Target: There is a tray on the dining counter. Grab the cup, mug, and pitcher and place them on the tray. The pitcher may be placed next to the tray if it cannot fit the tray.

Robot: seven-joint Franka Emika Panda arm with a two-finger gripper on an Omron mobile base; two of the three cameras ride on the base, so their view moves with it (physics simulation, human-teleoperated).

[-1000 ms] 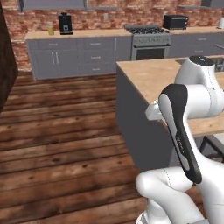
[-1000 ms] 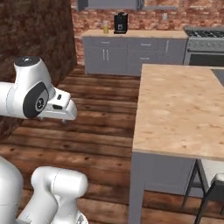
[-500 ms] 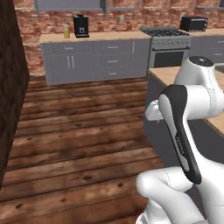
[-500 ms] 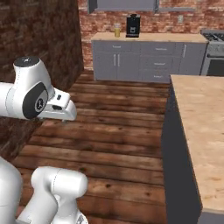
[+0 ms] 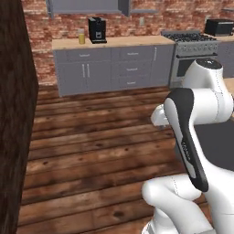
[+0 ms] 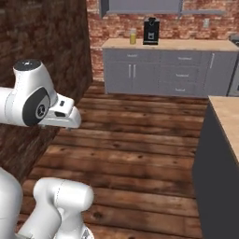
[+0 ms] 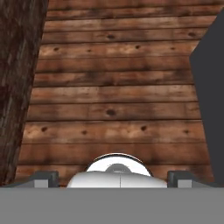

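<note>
A small yellowish cylindrical vessel, apparently the pitcher (image 5: 81,36) (image 6: 133,36), stands on the far wood-topped counter left of a black coffee machine (image 5: 96,30) (image 6: 150,31). The dining counter (image 6: 226,114) shows as a beige corner with a grey side at the right edge; its grey base (image 7: 210,87) is also in the hand view. The tray, the cup and the mug are out of view. My gripper (image 7: 113,178) hangs open over the wooden floor with nothing between its fingertips (image 7: 43,178). It is far from the pitcher.
A dark brown wall (image 5: 13,128) (image 6: 42,56) (image 7: 17,78) stands close on the left. Grey cabinets (image 5: 114,68) (image 6: 163,72) line the brick back wall, with a stove (image 5: 192,50) to their right. Wooden floor (image 5: 91,151) lies between me and them.
The whole picture has slid right, so the base has turned or driven. The dining counter has gone to the right edge and the back counter is nearer centre. The arm holds its pose, gripper still open.
</note>
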